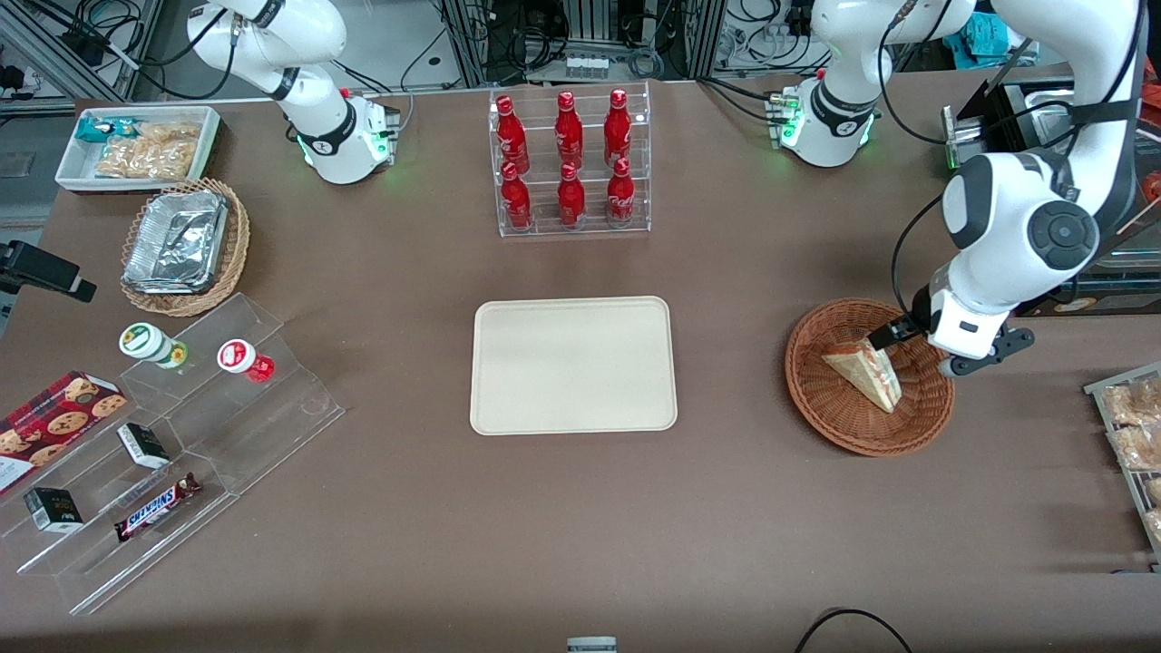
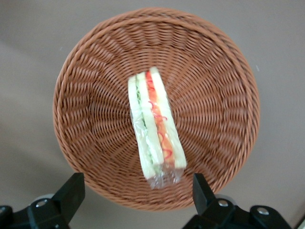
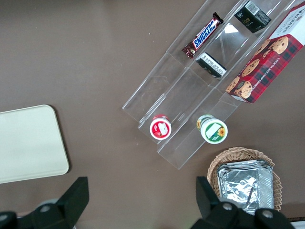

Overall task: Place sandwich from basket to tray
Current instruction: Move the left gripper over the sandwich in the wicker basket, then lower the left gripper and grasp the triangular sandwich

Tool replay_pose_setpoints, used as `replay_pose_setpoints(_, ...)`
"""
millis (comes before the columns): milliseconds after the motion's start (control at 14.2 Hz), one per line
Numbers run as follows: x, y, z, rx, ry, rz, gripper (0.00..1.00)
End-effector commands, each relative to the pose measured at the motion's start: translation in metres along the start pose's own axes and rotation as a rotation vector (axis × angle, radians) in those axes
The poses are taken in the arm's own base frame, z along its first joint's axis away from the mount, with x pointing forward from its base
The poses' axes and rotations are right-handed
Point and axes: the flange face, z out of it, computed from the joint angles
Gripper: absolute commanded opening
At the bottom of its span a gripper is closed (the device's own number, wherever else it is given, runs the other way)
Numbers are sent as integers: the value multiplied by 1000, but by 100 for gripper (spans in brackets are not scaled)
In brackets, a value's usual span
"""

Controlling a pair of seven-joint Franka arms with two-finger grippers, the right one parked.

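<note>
The sandwich (image 1: 866, 374), a cream wedge wrapped in clear film with red and green filling, lies in the round reddish-brown wicker basket (image 1: 834, 413) toward the working arm's end of the table. It also shows in the left wrist view (image 2: 155, 129), lying in the basket (image 2: 95, 114). My left gripper (image 1: 912, 349) hovers above the basket, its fingers (image 2: 71, 193) spread wide open and empty, clear of the sandwich. The cream-beige tray (image 1: 573, 365) lies bare at the table's middle and shows in the right wrist view (image 3: 28, 143).
A clear rack of red bottles (image 1: 570, 163) stands farther from the front camera than the tray. A clear stepped stand (image 1: 172, 435) with snacks, a tan basket with foil containers (image 1: 184, 245) and a white bin (image 1: 136, 145) lie toward the parked arm's end. A rack of pastries (image 1: 1134, 435) is at the working arm's edge.
</note>
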Motion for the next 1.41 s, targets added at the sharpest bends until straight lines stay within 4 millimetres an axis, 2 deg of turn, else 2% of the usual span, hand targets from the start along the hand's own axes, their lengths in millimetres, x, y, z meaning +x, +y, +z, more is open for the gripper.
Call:
replay_pose_setpoints(0, 1, 4, 15, -34, 31, -274, 100)
replay_pose_setpoints(141, 2, 8, 36, -66, 51, -404, 100)
replay_pose_setpoints(353, -4, 4, 75, -79, 53, -425, 100)
replay_pose_setpoints(494, -6, 5, 89, -80, 49, -428, 96)
replay_pose_setpoints(565, -7, 6, 92, -77, 40, -458, 80)
replay_pose_setpoints(635, -8, 7, 92, -73, 35, -484, 43)
replay_pose_setpoints(706, -10, 10, 88, -73, 36, -485, 12)
replay_pose_setpoints(776, -11, 13, 83, -70, 35, -466, 5)
replay_pose_setpoints(918, -6, 16, 60, -26, 11, -393, 3)
replay_pose_setpoints(1059, 5, 29, 24, 27, -36, -284, 1)
replay_pose_setpoints(1129, -2, 55, 5, 48, -60, -206, 1)
replay_pose_setpoints(1200, -1, 70, -6, 68, -85, -143, 1)
replay_pose_setpoints(1271, -3, 84, -16, 82, -103, -55, 3)
replay_pose_setpoints(1341, -14, 108, -19, 86, -115, 105, 4)
